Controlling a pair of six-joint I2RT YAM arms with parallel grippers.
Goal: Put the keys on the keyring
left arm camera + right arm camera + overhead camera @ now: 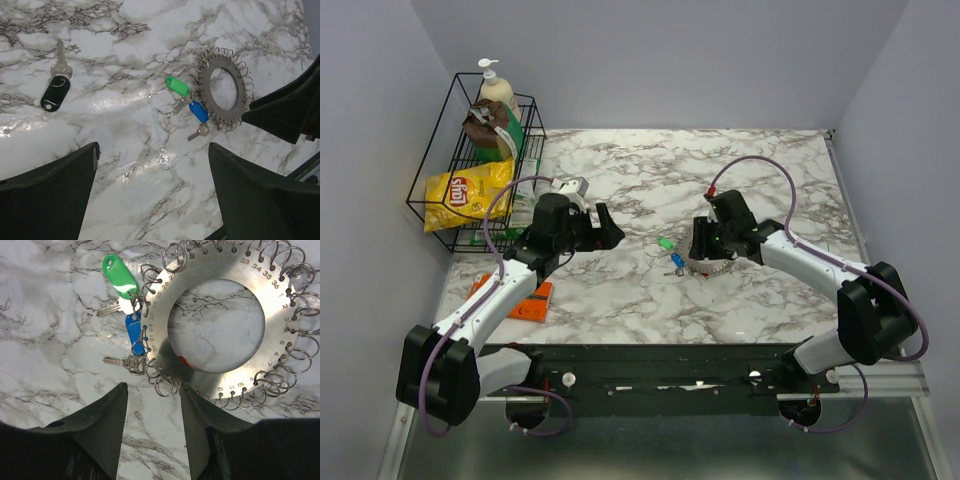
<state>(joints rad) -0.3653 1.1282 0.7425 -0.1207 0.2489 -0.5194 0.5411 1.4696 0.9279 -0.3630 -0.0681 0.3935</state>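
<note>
The keyring is a flat silvery numbered disc fringed with small split rings, lying on the marble table; it also shows in the left wrist view. A green-tagged key and a blue-tagged key hang on its left edge, with the blue tag's silver key below the tags. A small red spot shows at the hole's inner edge. My right gripper is open and empty, its right finger over the disc's near edge. My left gripper is open and empty above bare table. A silver key with a black tag lies apart, far left.
A black wire basket at the back left holds a yellow chip bag and a pump bottle. An orange object lies under the left arm near the front edge. The right gripper's body stands beside the disc.
</note>
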